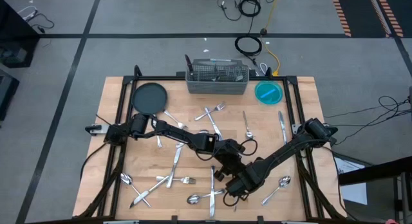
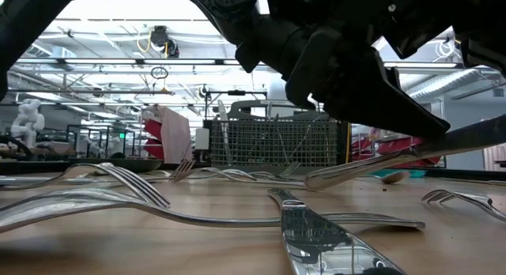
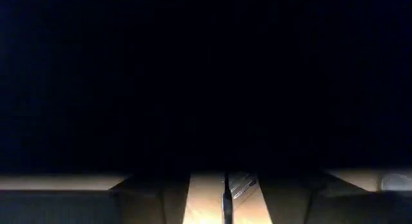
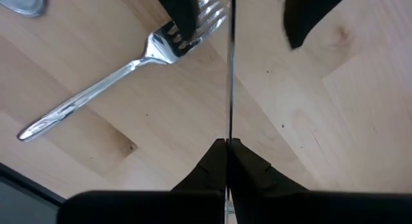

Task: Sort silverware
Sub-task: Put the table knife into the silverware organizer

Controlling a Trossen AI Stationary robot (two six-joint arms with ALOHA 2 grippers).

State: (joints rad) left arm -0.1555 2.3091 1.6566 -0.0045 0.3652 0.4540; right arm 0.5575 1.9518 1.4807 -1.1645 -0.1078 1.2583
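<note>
My right gripper (image 1: 233,185) is shut on a slim table knife (image 4: 230,69), seen edge-on in the right wrist view and as a tilted silver bar (image 2: 411,152) in the low view. My left gripper (image 4: 238,28) reaches in from the table's left with its fingers open. One finger (image 4: 182,18) stands on each side of the knife, apart from it. More silverware lies flat on the wooden table: a fork (image 4: 122,73) under the knife, a spoon (image 4: 26,2), forks (image 1: 215,111) and knives (image 1: 280,121). The left wrist view is almost wholly dark. My right gripper pinches the knife between its two fingers (image 4: 215,161), at a spot (image 4: 230,139) near one end. The fingers point down from above, and the knife runs out past them, thin edge toward the camera. It hangs tilted over the table; whether its lower end (image 2: 312,180) touches the wood, I cannot tell.
A grey wire-mesh caddy (image 1: 217,79) stands at the far edge, a dark round plate (image 1: 149,98) at far left, a blue bowl (image 1: 268,92) at far right. Loose forks, spoons and knives lie about near left (image 1: 154,185), and a spoon (image 1: 278,185) lies near right.
</note>
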